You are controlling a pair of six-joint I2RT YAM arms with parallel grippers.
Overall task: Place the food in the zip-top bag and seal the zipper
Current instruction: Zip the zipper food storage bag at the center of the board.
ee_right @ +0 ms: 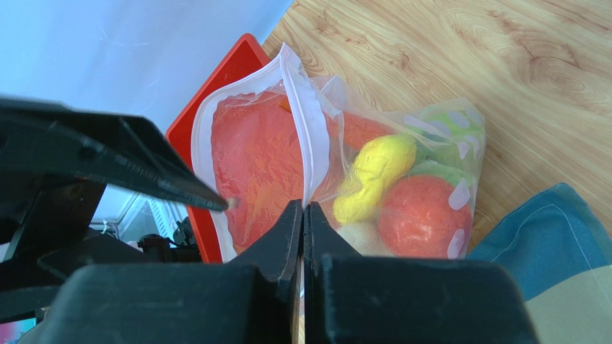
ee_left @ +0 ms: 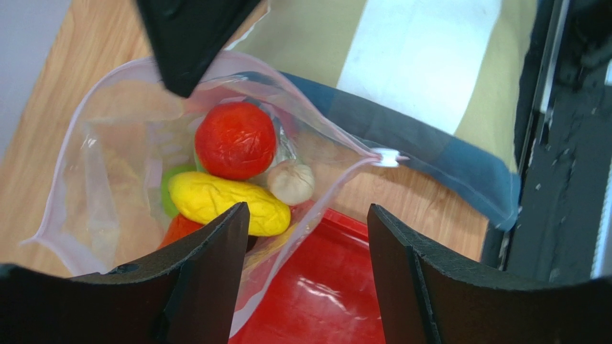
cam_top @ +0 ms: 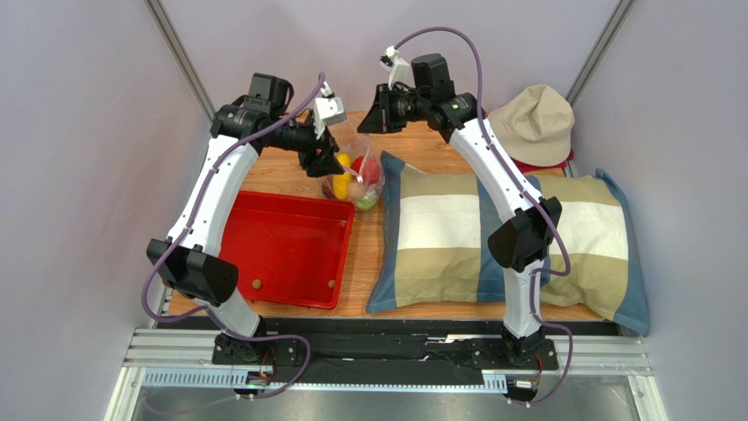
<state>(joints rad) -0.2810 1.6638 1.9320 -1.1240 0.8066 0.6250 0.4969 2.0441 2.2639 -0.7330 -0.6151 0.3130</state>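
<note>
Clear zip-top bag (ee_right: 251,158), food (ee_right: 373,172) inside: my right gripper (ee_right: 303,215) pinches the zipper (ee_right: 307,122) to hold it upright; my left gripper (ee_left: 307,211) gapes, released

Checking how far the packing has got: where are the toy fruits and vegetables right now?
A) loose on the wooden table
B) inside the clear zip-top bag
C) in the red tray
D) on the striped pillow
B: the left wrist view looks into the open mouth of the zip-top bag and shows the red fruit and the yellow banana-like piece inside it, while the right gripper pinches the bag's rim.
</note>
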